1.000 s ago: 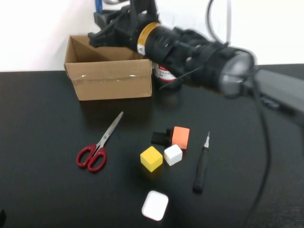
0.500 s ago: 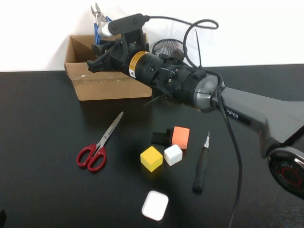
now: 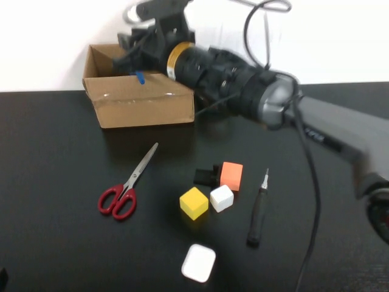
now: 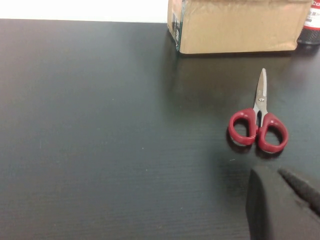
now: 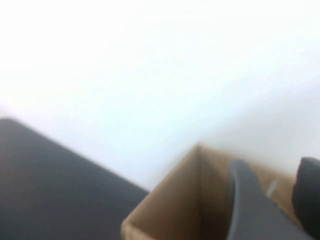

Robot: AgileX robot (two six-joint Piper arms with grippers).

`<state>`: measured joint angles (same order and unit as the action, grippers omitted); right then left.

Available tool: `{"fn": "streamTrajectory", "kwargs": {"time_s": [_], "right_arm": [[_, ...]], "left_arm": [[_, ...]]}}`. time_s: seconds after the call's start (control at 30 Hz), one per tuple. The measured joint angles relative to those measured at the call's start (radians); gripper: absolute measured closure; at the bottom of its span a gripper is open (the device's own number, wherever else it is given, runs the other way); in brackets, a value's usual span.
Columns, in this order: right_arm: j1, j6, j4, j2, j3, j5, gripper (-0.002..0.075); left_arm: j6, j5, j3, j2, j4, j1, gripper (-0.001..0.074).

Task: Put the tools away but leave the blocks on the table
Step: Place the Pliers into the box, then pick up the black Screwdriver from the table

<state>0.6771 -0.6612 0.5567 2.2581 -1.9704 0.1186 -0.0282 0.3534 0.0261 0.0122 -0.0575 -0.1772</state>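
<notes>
My right gripper [image 3: 129,47] hangs over the open cardboard box [image 3: 140,104] at the back left, fingers apart and empty; in the right wrist view it [image 5: 272,177] sits above the box's inside [image 5: 170,205]. A blue handle of the pliers [image 3: 140,78] sticks out over the box's front rim. The red-handled scissors [image 3: 123,190] lie left of centre, also in the left wrist view [image 4: 258,126]. The black screwdriver [image 3: 258,213] lies right of the blocks: yellow cube [image 3: 194,202], white cube [image 3: 221,198], orange cuboid [image 3: 231,175], black piece [image 3: 205,176]. My left gripper [image 4: 286,197] is raised near the table's front left.
A flat white rounded square [image 3: 198,263] lies near the table's front edge. A red-labelled container [image 4: 312,22] stands right of the box [image 4: 240,30]. The right arm's body [image 3: 243,85] spans the back of the black table [image 3: 55,170]. A white wall is behind.
My right gripper held the blue pliers above the box half a second ago; now its fingers are apart and the pliers are in the box. Scissors, screwdriver and blocks have not moved.
</notes>
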Motion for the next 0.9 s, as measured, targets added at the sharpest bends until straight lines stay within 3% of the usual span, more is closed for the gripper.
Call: {"fn": "streamTrajectory", "kwargs": {"time_s": [0.23, 0.37, 0.57, 0.77, 0.9], "right_arm": [[0.0, 0.015, -0.003, -0.171, 0.0, -0.396, 0.0552], [0.0, 0.169, -0.011, -0.248, -0.001, -0.702, 0.0552], [0.0, 0.388, -0.135, -0.268, -0.003, -0.98, 0.0552], [0.0, 0.486, -0.373, -0.268, 0.073, -1.023, 0.0552], [0.0, 0.594, -0.557, -0.25, 0.112, -0.938, 0.0552]], "left_arm": [[0.0, 0.0, 0.0, 0.0, 0.0, 0.0, 0.0738], [0.0, 0.0, 0.0, 0.0, 0.0, 0.0, 0.0738], [0.0, 0.0, 0.0, 0.0, 0.0, 0.0, 0.0739], [0.0, 0.0, 0.0, 0.0, 0.0, 0.0, 0.0738], [0.0, 0.0, 0.0, 0.0, 0.0, 0.0, 0.0739]]}}
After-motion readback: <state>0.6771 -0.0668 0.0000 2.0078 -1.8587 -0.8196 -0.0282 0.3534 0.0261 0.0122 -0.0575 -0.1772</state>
